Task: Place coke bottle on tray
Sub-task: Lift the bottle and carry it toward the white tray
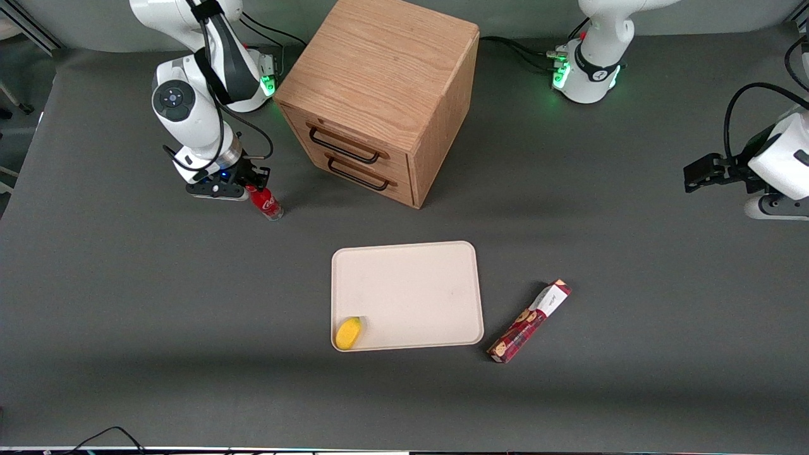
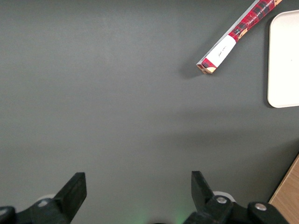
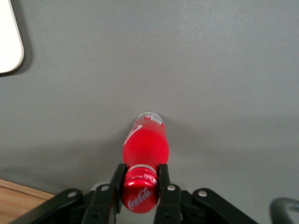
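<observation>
Red coke bottle (image 3: pixel 145 144) with white script, cream tray (image 1: pixel 417 284), black gripper (image 3: pixel 140 186), red plaid cookie box (image 1: pixel 529 321)

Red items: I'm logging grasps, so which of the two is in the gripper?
The coke bottle, standing in front of the wooden cabinet; the gripper is shut on its red cap. The long red cookie box lies untouched beside the tray.

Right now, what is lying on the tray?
Only a small yellow object lies on the tray, in a corner near the front camera. The coke bottle stands on the table, its cap held in the pincer. Nothing hides the tray's surface.
</observation>
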You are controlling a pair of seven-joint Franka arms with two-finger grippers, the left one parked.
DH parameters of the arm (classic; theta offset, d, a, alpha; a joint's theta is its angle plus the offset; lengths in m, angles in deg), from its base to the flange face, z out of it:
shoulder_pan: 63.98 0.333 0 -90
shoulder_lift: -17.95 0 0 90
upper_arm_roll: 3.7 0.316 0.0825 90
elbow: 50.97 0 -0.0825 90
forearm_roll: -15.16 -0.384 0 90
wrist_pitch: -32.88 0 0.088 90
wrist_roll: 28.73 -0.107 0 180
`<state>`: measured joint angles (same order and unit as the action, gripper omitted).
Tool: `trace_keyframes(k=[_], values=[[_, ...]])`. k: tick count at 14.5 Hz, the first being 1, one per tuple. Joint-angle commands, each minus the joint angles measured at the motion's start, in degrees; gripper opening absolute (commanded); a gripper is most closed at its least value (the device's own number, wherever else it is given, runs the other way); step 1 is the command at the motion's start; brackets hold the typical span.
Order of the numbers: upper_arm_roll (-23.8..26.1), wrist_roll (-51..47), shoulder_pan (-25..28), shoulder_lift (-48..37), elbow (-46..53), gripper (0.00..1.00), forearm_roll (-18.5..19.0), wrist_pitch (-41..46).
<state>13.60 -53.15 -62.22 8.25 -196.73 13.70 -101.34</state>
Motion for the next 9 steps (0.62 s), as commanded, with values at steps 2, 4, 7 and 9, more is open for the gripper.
trace_keyframes(k=[2,4,7,9], values=[[-0.4,0.4,-0.6,-0.6,12.3,0.00,0.9,12.6],[-1.3,0.5,-0.7,0.9,22.4,0.00,3.6,21.5],[-1.5,1.9,-0.7,8.2,41.8,0.00,3.7,35.0],[-0.8,1.0,-0.5,16.0,58.1,0.00,3.7,45.1]])
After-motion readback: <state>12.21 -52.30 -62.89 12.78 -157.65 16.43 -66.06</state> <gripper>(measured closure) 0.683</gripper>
